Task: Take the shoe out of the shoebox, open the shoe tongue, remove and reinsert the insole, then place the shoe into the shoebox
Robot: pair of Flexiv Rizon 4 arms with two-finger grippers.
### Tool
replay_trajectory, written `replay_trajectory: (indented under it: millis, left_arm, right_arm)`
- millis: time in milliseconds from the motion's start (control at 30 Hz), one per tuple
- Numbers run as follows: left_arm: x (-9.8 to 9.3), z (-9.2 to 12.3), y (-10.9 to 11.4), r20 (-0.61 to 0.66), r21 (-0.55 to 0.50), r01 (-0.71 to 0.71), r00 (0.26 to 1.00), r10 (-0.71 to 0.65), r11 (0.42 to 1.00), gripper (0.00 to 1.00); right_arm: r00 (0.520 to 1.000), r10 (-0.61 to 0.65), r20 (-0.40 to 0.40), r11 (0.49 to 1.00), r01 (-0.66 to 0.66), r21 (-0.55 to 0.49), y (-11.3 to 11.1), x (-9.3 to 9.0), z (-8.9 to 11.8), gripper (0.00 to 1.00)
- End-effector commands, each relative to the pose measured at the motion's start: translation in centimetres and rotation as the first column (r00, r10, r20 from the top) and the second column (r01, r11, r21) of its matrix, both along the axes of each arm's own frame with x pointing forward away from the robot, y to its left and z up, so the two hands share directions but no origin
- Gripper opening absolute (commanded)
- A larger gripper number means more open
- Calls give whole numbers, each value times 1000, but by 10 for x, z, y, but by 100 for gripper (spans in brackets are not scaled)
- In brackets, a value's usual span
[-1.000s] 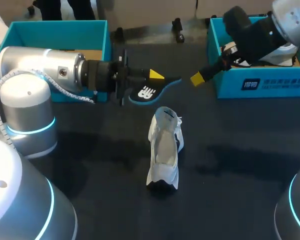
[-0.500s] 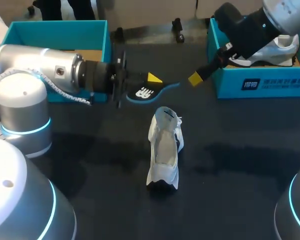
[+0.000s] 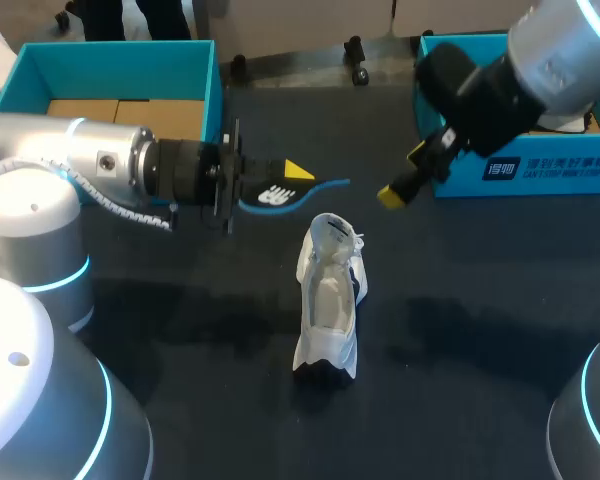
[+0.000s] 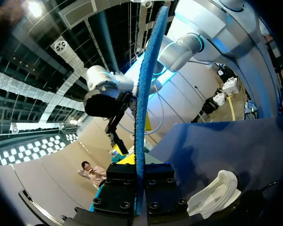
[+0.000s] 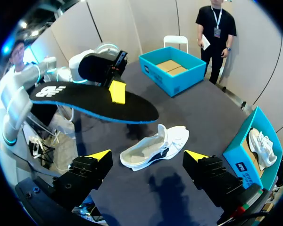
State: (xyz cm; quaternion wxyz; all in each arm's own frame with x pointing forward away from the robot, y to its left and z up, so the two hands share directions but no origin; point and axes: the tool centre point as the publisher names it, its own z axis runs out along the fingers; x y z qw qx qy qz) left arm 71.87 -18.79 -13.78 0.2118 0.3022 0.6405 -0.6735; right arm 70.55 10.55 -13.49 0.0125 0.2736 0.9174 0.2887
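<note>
Two claws work near your white shoe point(image 3: 328, 295), which lies on the dark table point(image 3: 460, 330). Your left gripper point(image 3: 292, 180) is clamped on the black insole point(image 3: 280, 194) and holds it in the air just past the shoe's far end. Your right gripper point(image 5: 149, 156) hangs spread wide and holds nothing. The shoe lies ahead of it, well apart. The teal shoebox point(image 3: 540, 172) stands beyond the shoe.

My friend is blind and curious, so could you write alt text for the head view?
The left gripper holds a black, blue-edged insole over a dark table, where a white shoe rests. The right gripper is open and empty, near a blue shoebox.
</note>
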Motion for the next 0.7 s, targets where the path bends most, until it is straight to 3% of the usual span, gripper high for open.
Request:
replay_trajectory:
  millis: [33, 367, 700]
  left_arm:
    - [-7, -7, 2, 5, -22, -25, 1000, 25, 999, 0]
    - [-14, -20, -2, -2, -16, -27, 1000, 27, 1000, 0]
    - [-24, -28, 1, -40, -20, -31, 999, 30, 999, 0]
  right_arm:
    - [996, -17, 87, 1000, 16, 5, -4, -20, -14, 100]
    - [991, 24, 132, 1000, -21, -21, 2, -36, -46, 100]
    - [987, 102, 127, 995, -97, -38, 13, -48, -77, 100]
